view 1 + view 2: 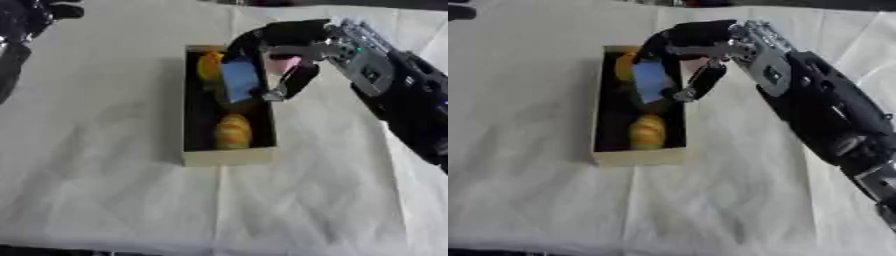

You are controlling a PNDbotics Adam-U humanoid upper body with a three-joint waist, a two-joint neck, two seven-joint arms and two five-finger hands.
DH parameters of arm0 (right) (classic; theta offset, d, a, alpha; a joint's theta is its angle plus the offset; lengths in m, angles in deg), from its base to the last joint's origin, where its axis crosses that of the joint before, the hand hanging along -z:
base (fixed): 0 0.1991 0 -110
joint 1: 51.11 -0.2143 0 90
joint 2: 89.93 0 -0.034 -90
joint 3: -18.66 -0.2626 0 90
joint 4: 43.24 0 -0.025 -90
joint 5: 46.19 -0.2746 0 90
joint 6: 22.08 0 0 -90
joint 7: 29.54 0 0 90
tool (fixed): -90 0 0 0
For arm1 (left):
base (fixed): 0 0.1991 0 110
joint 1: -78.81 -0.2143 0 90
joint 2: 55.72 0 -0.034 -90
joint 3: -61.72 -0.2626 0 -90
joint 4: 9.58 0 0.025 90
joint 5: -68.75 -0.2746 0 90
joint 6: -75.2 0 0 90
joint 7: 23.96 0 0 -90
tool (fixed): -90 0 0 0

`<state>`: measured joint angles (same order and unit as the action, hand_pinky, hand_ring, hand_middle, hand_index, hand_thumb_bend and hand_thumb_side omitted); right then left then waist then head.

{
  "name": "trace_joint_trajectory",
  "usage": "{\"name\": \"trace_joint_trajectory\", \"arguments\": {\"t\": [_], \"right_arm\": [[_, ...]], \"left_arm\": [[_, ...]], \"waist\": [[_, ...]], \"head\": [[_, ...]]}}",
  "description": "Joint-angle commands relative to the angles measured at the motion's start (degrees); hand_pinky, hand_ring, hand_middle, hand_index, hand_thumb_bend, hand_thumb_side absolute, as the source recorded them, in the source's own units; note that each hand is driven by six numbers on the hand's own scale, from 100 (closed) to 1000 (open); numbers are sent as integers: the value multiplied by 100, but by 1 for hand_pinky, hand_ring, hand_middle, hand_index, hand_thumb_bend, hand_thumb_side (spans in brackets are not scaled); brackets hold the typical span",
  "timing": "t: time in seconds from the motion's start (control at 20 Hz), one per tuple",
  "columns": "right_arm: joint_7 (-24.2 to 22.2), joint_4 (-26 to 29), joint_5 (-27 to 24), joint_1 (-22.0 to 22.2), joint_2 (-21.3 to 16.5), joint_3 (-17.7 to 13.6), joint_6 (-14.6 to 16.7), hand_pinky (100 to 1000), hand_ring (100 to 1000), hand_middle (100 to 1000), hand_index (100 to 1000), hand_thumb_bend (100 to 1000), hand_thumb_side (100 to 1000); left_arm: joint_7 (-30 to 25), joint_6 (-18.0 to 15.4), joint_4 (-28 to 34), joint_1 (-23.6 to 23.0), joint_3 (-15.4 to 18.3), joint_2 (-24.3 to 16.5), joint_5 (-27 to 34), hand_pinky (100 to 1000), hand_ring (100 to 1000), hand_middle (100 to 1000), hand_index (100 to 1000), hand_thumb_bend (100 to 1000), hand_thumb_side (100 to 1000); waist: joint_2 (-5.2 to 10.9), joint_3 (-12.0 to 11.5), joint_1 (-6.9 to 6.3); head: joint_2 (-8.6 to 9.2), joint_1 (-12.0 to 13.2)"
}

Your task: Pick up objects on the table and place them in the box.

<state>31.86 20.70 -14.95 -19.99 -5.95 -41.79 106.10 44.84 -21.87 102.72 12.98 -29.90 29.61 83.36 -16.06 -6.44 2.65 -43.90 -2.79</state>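
Holding a blue block over the box (fingers curled): right hand.

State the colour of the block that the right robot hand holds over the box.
Blue; the block shows best in the left eye view.

A narrow tan cardboard box with a dark inside lies lengthwise on the white cloth, its open top up and one short wall nearest the camera. Inside it, a yellow-orange rounded object lies near that close end, and another yellow-orange object lies at the far end. Between them a blue block is held tilted over the middle of the box, its lower end above a dark greenish shape that cannot be made out, while something small and pink shows just beyond the box's right wall.
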Motion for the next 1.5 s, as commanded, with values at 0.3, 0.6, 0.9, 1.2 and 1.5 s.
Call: {"name": "trace_joint_trajectory", "arguments": {"t": [0.3,0.6,0.9,1.2,1.5], "right_arm": [[-660,-99,-480,-117,-35,-162,346,994,1000,927,1000,100,422],[-953,-85,-895,-126,-8,-141,192,1000,1000,966,1000,100,228],[-1268,-23,-1394,-193,-13,-149,-54,1000,1000,963,1000,100,210],[-1410,59,-1407,-270,28,-132,-46,1000,1000,1000,1000,100,552],[-1347,85,-1397,-280,101,-117,-34,1000,1000,1000,1000,100,589]], "left_arm": [[-86,1,43,60,15,-39,16,850,847,819,858,100,672],[-130,-6,36,71,12,-27,15,849,843,814,855,100,672],[-189,0,19,79,4,-11,-14,850,842,812,853,100,672],[-242,6,19,80,-4,8,-29,850,838,807,851,100,672],[-325,14,11,89,-15,25,-52,852,837,806,850,100,672]], "waist": [[207,14,19],[208,1,8],[229,4,15],[248,-7,11],[254,-13,14]], "head": [[-22,19],[-22,20],[-22,34],[-22,43],[-22,45]]}}
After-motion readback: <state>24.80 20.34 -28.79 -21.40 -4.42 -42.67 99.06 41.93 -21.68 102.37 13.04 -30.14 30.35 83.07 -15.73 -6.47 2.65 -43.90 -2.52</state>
